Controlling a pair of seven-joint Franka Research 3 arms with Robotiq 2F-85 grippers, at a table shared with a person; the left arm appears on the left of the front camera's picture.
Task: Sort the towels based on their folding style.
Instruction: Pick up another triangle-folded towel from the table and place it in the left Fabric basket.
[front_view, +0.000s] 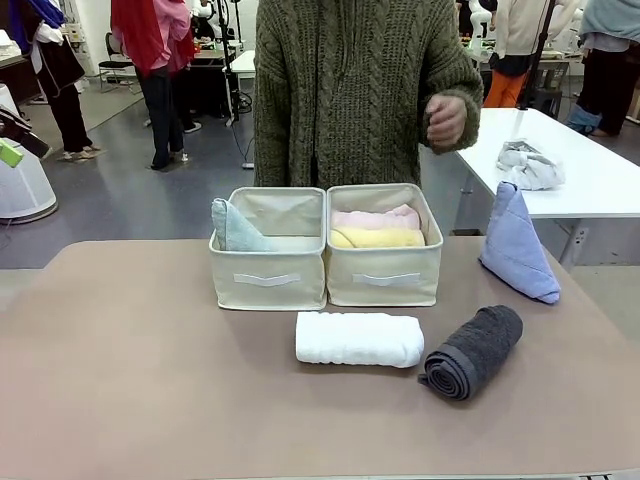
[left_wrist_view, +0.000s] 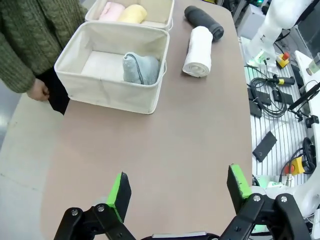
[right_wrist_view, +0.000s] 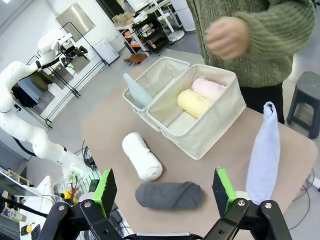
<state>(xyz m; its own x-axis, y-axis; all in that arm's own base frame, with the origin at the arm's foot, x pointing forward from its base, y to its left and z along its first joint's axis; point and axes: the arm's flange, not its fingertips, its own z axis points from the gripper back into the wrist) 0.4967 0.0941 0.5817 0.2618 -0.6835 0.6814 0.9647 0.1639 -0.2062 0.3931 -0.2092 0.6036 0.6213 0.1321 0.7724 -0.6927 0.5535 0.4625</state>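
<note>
Towels (left_wrist_view: 198, 44) group by fold: pink roll (front_view: 375, 217) and yellow roll (front_view: 378, 238) share a bin (front_view: 385, 280), teal cone (front_view: 235, 228) sits apart; white roll (front_view: 359, 339), grey roll (front_view: 473, 351), blue cone (front_view: 517, 245) wait; my left pincer (left_wrist_view: 180, 192) and right pincer (right_wrist_view: 165, 192) gape empty.

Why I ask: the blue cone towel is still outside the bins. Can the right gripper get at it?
Probably yes: the right gripper is open, and the blue cone towel stands by itself, nothing covering it.
</note>
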